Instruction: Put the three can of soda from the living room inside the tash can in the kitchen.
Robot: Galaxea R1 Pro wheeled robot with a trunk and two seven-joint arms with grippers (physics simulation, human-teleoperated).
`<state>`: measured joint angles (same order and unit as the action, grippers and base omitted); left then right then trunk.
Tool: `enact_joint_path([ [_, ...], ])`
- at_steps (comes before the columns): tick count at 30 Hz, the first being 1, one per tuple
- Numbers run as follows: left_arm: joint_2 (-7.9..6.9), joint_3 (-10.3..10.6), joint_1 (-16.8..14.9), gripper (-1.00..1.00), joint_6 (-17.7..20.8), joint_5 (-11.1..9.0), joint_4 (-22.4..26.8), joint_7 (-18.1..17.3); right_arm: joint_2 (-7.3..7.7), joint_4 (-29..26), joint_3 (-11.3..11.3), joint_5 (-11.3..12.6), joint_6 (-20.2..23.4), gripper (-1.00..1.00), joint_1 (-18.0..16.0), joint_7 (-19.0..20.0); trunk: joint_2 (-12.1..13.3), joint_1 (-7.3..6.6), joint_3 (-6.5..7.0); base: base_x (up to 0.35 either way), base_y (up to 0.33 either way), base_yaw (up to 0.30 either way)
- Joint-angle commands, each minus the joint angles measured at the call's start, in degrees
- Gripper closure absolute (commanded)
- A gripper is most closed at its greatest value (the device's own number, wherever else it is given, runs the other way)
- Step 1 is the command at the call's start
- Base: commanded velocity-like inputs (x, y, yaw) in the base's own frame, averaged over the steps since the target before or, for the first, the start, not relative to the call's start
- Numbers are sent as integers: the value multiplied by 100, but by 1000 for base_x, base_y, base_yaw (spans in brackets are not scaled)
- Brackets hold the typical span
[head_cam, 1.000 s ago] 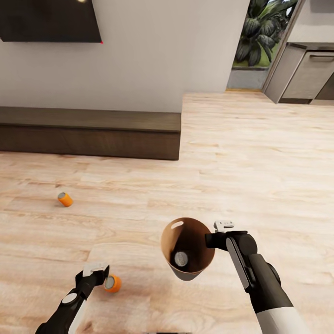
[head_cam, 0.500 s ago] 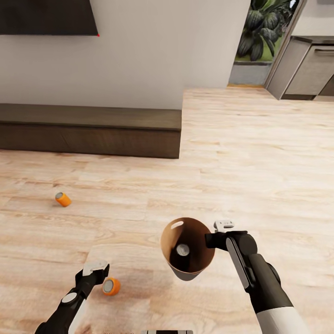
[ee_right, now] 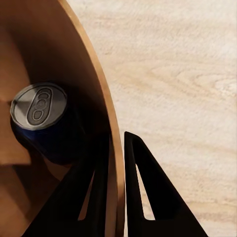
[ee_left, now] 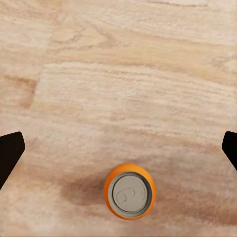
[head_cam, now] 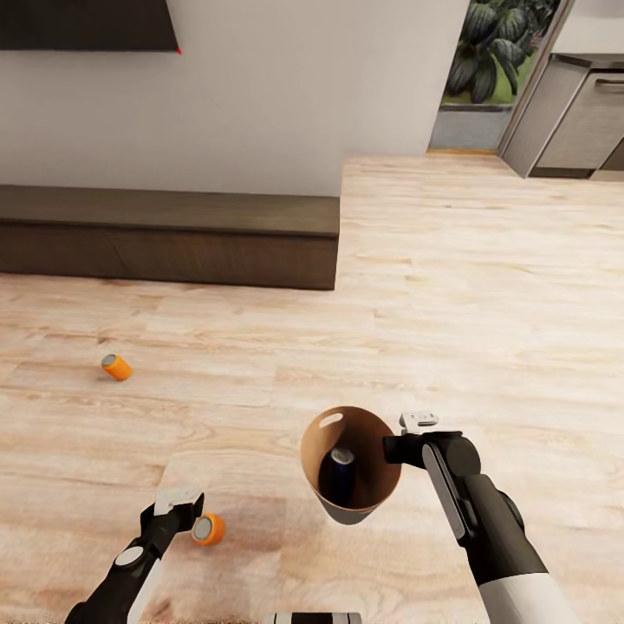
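Observation:
My right gripper is shut on the rim of the tash can, a tapered bin with a brown inside, and holds it off the floor. In the right wrist view the bin wall runs between the two fingers. One can of soda lies inside the bin, shadowed, with its grey top showing. A second orange can lies on the wood floor just right of my open left gripper. It shows between the spread fingertips as can. A third can lies farther left.
A long low dark-brown cabinet runs along the white wall, with a black television above it. Grey kitchen cabinets and a window with plants stand at the far right. Light wood floor stretches between.
The whole view has shifted a little, so the camera moved. The can inside the bin has slid and turned. Both arms hold the same pose.

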<state>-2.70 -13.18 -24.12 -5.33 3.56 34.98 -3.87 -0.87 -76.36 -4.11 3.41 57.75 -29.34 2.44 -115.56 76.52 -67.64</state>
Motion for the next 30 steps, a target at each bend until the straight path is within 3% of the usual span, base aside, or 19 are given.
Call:
enact_joint_path([
  [1,1,0,-1,-100,-2,-1,0,0,-1,-1,-2,133,-1,100,-1,29,0,0,-9,0,0,0],
  [19,4,0,1,-100,-4,-1,0,0,-1,-1,-2,133,-1,100,-1,29,0,0,-175,0,0,0],
  [30,2,0,3,-100,-4,1,0,0,2,-8,-2,134,-1,100,-1,29,0,0,-192,-82,0,0],
])
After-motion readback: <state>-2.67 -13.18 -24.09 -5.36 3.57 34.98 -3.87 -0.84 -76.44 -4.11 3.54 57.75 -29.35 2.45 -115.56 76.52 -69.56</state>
